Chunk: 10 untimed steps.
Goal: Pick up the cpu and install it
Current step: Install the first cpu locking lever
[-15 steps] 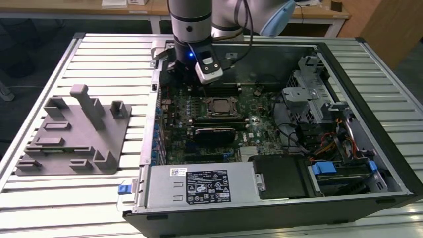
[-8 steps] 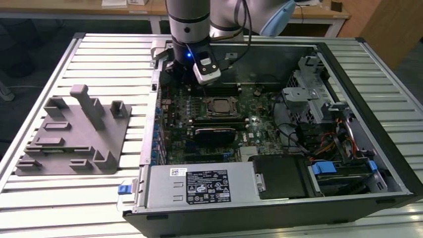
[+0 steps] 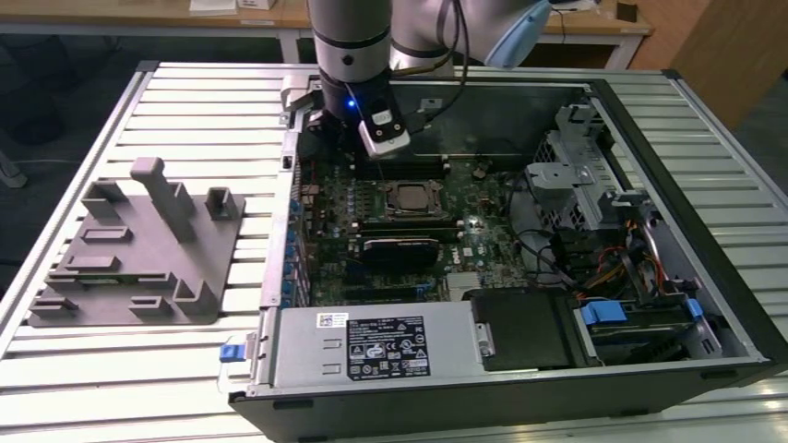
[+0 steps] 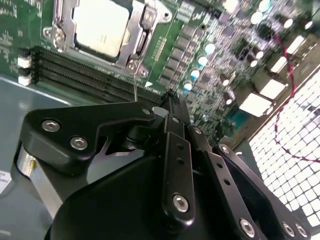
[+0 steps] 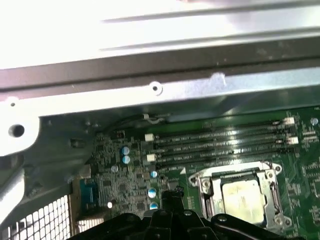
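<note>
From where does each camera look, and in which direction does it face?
Exterior view: off the robot, high, looking down into the open case; the arm shows.
First wrist view: on the wrist, facing the board and case wall; the gripper tip shows.
Second wrist view: on the wrist, looking along the gripper at the board.
Shared: all three see the cpu in its socket.

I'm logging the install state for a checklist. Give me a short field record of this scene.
cpu: lies in the socket frame on the motherboard, silver top up
gripper: shut, holding nothing, above the board near the memory slots
memory slots: between the socket frame and the case wall
grey fixture: on the table, at the exterior view's left of the open case
</note>
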Each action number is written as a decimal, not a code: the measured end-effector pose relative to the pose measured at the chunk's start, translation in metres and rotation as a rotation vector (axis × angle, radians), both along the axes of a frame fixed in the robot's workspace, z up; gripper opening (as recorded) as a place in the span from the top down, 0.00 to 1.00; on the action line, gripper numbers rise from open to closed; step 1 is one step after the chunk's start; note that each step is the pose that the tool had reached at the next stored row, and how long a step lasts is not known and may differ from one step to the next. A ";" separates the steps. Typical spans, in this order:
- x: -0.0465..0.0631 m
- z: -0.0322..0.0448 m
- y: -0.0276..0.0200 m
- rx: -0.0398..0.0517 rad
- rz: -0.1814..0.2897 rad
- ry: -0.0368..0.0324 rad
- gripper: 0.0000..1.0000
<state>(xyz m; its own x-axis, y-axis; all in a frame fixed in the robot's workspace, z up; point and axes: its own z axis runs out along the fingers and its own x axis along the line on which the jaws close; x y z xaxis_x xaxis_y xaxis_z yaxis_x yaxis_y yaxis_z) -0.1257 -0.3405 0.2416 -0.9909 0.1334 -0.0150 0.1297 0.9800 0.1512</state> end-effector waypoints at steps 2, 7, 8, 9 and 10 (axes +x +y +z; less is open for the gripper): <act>0.000 0.0008 0.0000 0.0123 0.000 0.0002 0.89; 0.000 0.0059 0.0000 0.0258 0.000 0.0001 0.89; 0.000 0.0066 0.0000 0.0301 0.000 0.0000 0.89; 0.000 0.0069 0.0000 0.0380 0.000 -0.0001 0.89; 0.000 0.0074 0.0000 0.0445 0.000 0.0000 0.89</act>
<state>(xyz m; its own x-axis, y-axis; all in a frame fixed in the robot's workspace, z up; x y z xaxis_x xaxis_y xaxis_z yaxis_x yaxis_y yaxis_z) -0.1257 -0.3405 0.2490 -0.9909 0.1340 -0.0090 0.1297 0.9723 0.1946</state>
